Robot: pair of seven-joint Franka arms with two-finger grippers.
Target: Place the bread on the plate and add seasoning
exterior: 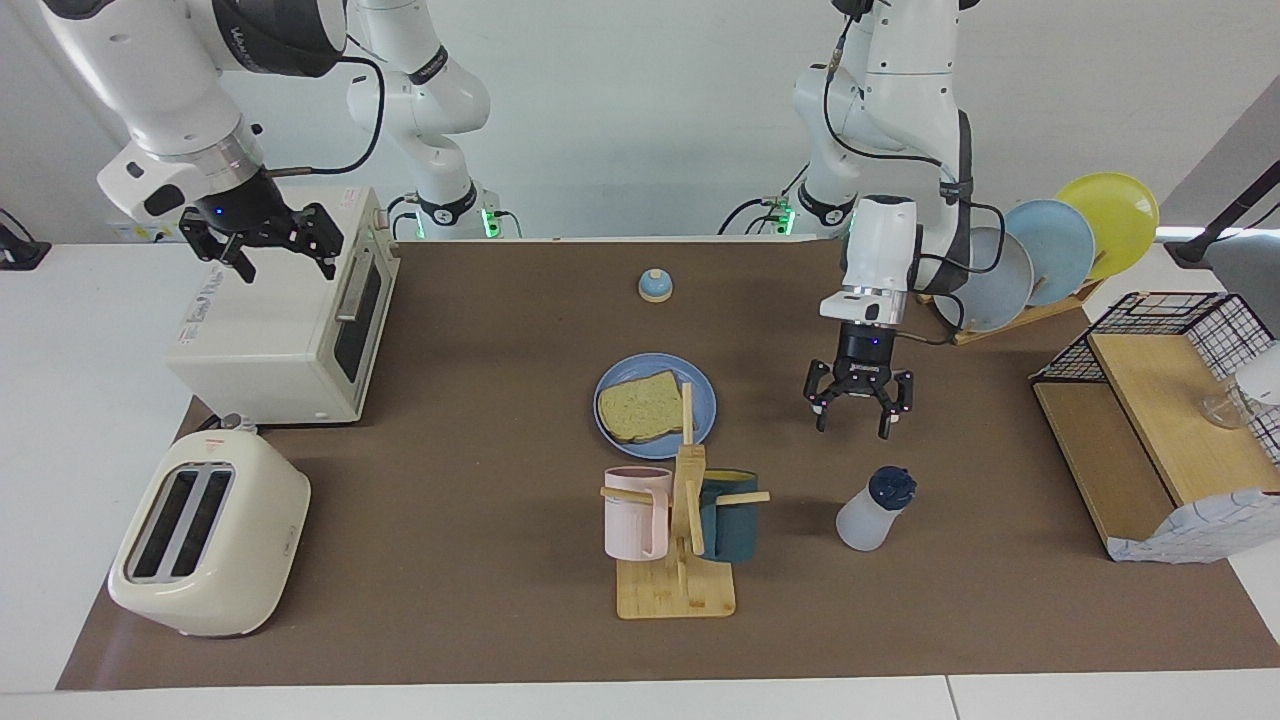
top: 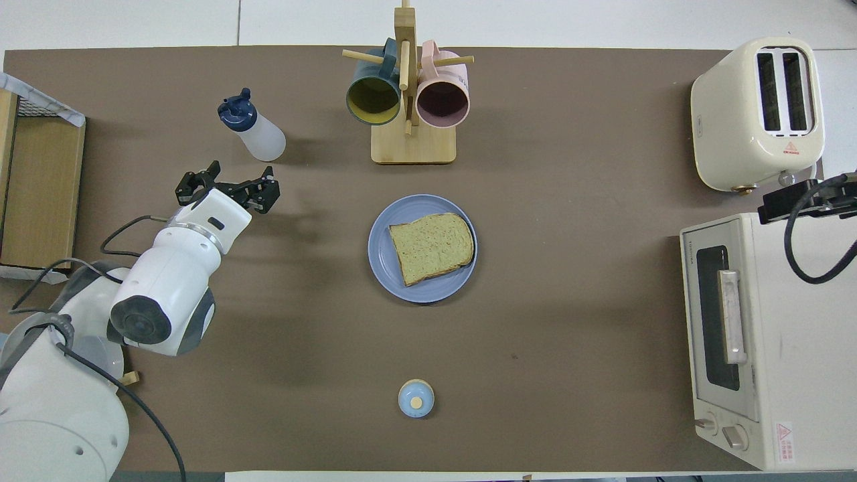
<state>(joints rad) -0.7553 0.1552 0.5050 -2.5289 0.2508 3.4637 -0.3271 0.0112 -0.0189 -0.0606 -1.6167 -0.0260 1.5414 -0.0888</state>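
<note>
Closest to the robots sits a small blue bell (exterior: 654, 286) on the brown mat (exterior: 480, 420), out in the open with nothing touching it.

A little farther out, in the middle of the table, the blue plate (exterior: 705, 405) lies flat with the slice of bread (exterior: 640, 407) resting on it, tilted a bit so its corners point off-square. The bread reaches the rim on one side.

The left gripper (exterior: 855, 412) hangs in the air over bare mat, toward the left arm's end of the table, pointing down at a slant. Its fingers are spread wide and hold nothing. The seasoning bottle (exterior: 873, 511) stands apart from it on the mat, upright with a slight lean, dark cap on top, nothing gripping it. The bottle lies farther from the robots than the plate, beside the wooden mug stand (exterior: 682, 540), which carries a pink mug (exterior: 634, 512) and a dark teal mug (exterior: 730, 514).

At the right arm's end, the right gripper (exterior: 282, 252) waits in the air over the top of the white toaster oven (exterior: 290, 320), its fingers also wide and empty. Farther out at that same end sits a cream toaster (exterior: 208, 535).

Upright plates in a rack (exterior: 1050, 250) and a wooden shelf with a wire basket (exterior: 1150, 420) stand at the left arm's end.
</note>
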